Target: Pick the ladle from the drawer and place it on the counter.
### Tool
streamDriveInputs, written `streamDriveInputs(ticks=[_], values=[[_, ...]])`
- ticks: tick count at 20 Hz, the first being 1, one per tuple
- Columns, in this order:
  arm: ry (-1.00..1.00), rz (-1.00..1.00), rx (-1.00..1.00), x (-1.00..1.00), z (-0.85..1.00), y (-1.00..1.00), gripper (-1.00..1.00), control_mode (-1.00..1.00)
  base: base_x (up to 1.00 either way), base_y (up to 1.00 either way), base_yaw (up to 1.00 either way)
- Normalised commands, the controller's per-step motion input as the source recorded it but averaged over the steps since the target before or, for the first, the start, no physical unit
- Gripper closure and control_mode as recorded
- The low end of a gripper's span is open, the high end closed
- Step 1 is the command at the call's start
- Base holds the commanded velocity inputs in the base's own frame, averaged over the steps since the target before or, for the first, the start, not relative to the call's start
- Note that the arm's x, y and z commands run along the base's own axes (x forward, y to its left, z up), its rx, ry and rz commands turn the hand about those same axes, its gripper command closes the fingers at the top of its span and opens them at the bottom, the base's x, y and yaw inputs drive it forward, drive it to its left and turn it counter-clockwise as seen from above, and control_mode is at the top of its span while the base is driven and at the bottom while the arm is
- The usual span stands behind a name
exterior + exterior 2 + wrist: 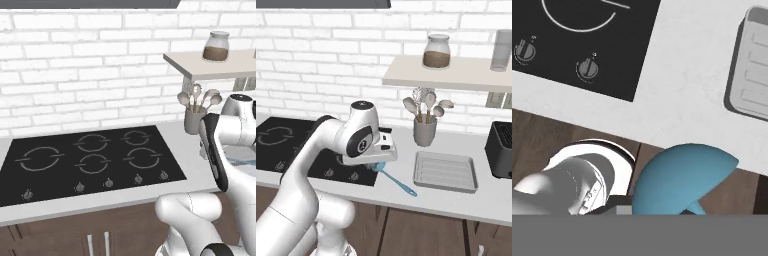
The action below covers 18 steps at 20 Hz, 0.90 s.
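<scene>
- Where the left base view looks over the black cooktop [90, 162] set in the pale table [192, 150], a grey utensil crock [194, 120] stands just beyond the cooktop's right rear corner, below a wall shelf [210, 65] carrying a jar [216, 46].
- From the right base view, the end effector [380, 161] hangs in front of the table [456, 197] near the cooktop's [286, 145] right front corner, with the blue ladle [392, 179] slanting down from it toward the table's front edge; a grey tray [446, 172] lies right of the cooktop.
- Through the hand view, the ladle's bowl [682, 180] sits close below the camera; I cannot tell how far the fingers are closed.
</scene>
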Motion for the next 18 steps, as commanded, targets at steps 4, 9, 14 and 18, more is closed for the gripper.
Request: streamDriveInputs(ticks=[4,9,14,18], values=[[0.0,-0.03,0.0,0.35,-0.44,-0.25,1.0,-1.0,0.0,0.0,0.0],[0.0,0.0,0.0,0.69,-0.67,-0.07,1.0,-1.0,0.0,0.0,0.0],[0.0,0.0,0.0,0.28,-0.76,-0.14,1.0,-1.0,0.0,0.0,0.0],[0.0,0.0,0.0,0.15,-0.53,-0.06,1.0,-1.0,0.0,0.0,0.0]])
